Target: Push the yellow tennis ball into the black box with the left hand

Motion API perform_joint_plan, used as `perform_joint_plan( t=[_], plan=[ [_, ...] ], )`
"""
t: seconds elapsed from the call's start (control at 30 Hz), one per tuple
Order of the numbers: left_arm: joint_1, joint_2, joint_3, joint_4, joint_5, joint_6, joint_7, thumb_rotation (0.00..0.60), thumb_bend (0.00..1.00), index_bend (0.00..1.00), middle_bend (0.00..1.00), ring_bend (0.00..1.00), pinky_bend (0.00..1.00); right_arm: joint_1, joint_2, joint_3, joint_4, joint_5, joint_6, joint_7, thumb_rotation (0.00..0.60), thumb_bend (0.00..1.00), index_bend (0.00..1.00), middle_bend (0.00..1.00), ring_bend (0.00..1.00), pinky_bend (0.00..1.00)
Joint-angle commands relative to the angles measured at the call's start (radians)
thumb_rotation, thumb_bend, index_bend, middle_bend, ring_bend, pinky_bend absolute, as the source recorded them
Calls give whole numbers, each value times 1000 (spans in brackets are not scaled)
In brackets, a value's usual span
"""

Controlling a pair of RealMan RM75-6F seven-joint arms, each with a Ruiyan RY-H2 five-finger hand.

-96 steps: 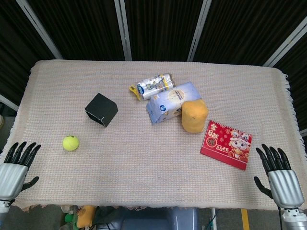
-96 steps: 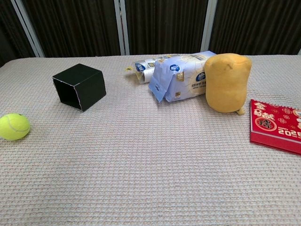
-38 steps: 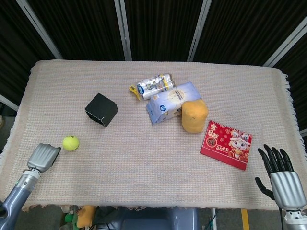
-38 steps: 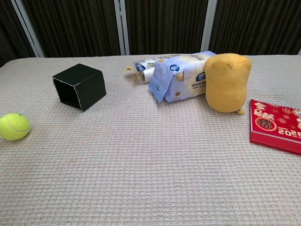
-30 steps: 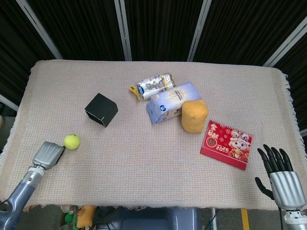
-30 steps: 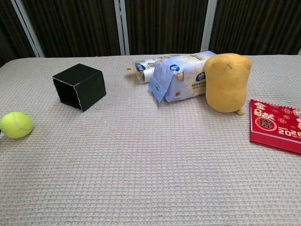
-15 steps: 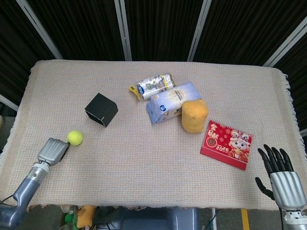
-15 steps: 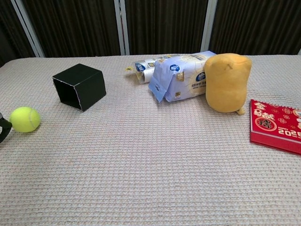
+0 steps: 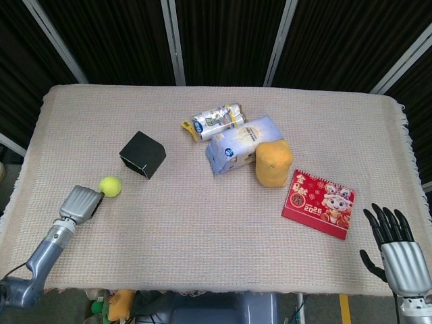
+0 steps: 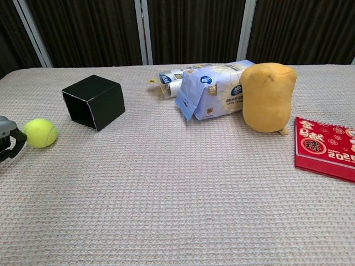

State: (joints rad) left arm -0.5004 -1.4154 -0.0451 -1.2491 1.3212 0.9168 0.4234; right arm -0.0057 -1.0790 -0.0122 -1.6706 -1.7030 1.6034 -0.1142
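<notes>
The yellow tennis ball (image 9: 110,186) lies on the cloth just left of and nearer than the black box (image 9: 142,154). In the chest view the tennis ball (image 10: 40,133) sits a short gap from the black box (image 10: 93,102), whose open side faces the front left. My left hand (image 9: 82,202) is just left of and nearer than the ball, fingers bent down and touching it, holding nothing. At the chest view's left edge only part of my left hand (image 10: 8,139) shows. Off the table's front right corner, my right hand (image 9: 397,248) hangs with fingers spread and empty.
Behind the centre lie a silver snack bag (image 9: 216,121) and a blue-white packet (image 9: 241,143). An orange plush (image 9: 273,163) stands beside them. A red calendar (image 9: 318,203) lies at the right. The woven cloth (image 9: 202,223) covers the table.
My left hand has come onto the table and pushed the ball up and right toward the box. The right hand has stayed still.
</notes>
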Motion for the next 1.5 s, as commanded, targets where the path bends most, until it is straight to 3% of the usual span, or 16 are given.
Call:
perform_joint_plan(
  t=[0.03, 0.3, 0.43, 0.73, 1.2, 1.5],
  plan=[
    [-9, 1, -6, -3, -8, -7, -6, 600, 646, 662, 817, 573, 693, 0, 1, 0, -1, 1, 0, 0, 600, 355, 0, 0, 0, 0],
    [-55, 2, -16, 16, -33, -75, -19, 600, 646, 654, 788, 559, 670, -2, 4, -2, 0, -2, 2, 5, 600, 355, 0, 0, 0, 0],
    [-82, 4, -27, 23, -54, -102, -7, 600, 646, 618, 727, 531, 643, -2, 3, -2, 0, -4, 2, 3, 600, 355, 0, 0, 0, 0],
    [-112, -17, -38, 36, -49, -92, -32, 600, 646, 595, 644, 489, 564, -2, 4, -2, 0, -4, 3, 5, 600, 354, 0, 0, 0, 0],
    [-168, -74, -48, 124, -53, -135, -74, 600, 646, 578, 574, 454, 530, -5, 8, 0, 1, -2, 10, 15, 600, 355, 0, 0, 0, 0],
    [-191, -94, -51, 153, -51, -141, -102, 600, 646, 541, 499, 366, 437, -7, 10, 0, 0, 0, 11, 17, 600, 355, 0, 0, 0, 0]
  ],
)
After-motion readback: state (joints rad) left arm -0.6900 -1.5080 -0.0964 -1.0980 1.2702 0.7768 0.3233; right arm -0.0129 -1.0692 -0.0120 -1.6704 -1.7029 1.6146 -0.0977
